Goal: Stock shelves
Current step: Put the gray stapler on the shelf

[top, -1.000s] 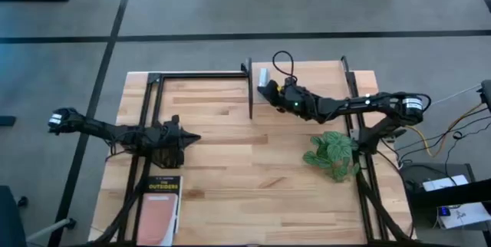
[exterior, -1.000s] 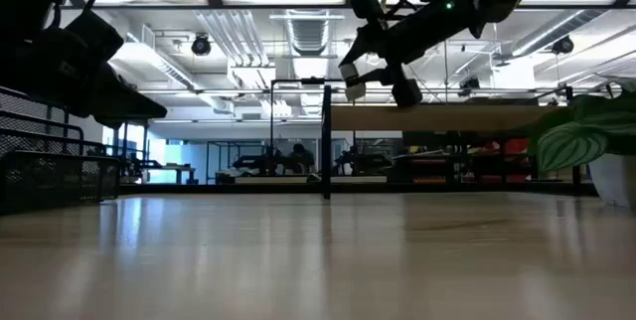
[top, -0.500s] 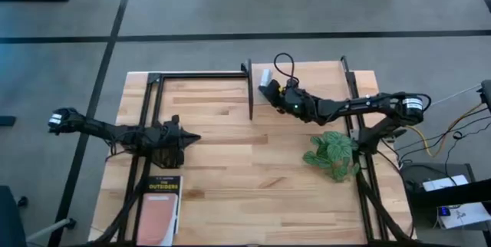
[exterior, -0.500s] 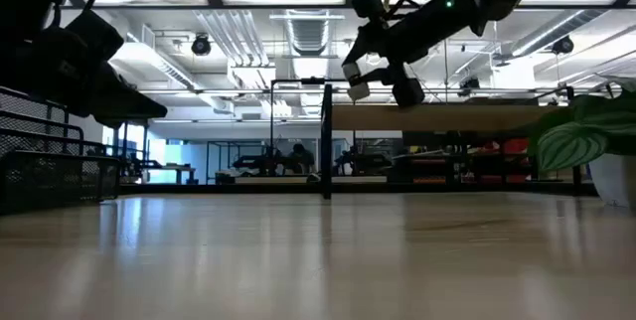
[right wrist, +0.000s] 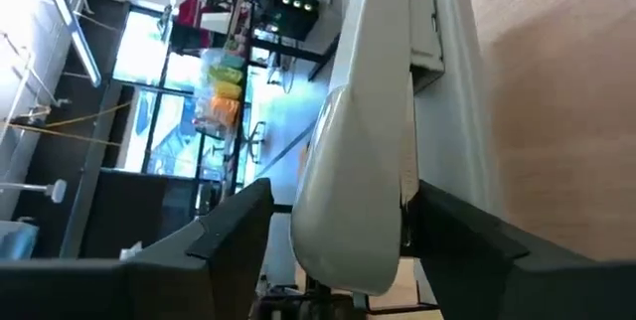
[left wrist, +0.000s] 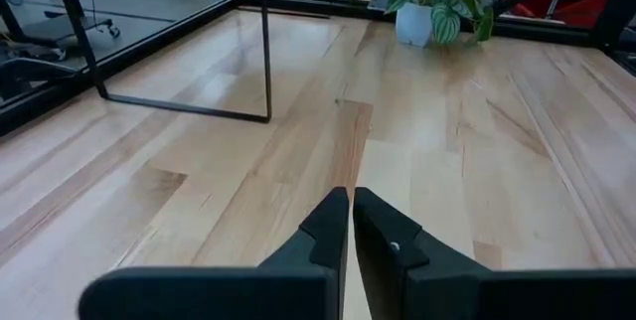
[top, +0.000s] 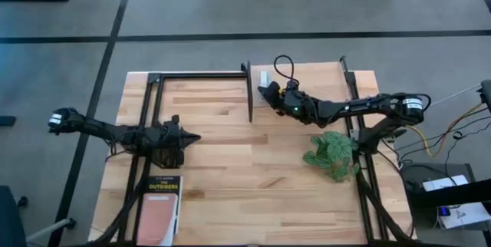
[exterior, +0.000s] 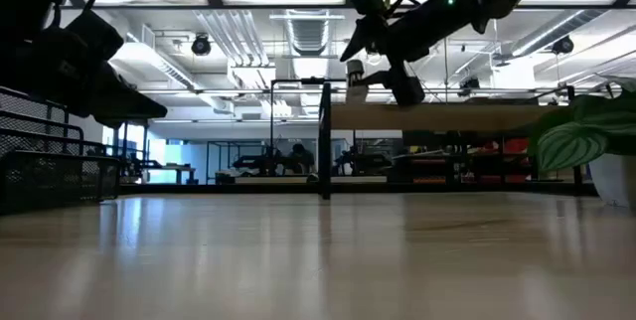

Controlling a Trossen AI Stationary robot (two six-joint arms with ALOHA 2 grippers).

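Right gripper [top: 265, 88] is clamped on a white bottle [right wrist: 363, 161] and has tilted it lower toward the shelf [exterior: 437, 116] since a second ago, so placing seems near. Left gripper [left wrist: 350, 223], fingers together, waits low at the table's left side. Further back, the shelf's light board stands on thin black legs.

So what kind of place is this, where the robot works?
Probably a robotics lab or workshop in a large open office space. The low view shows exposed ceiling ducts and strip lights above desks far behind, and cables run beside the butcher-block table.
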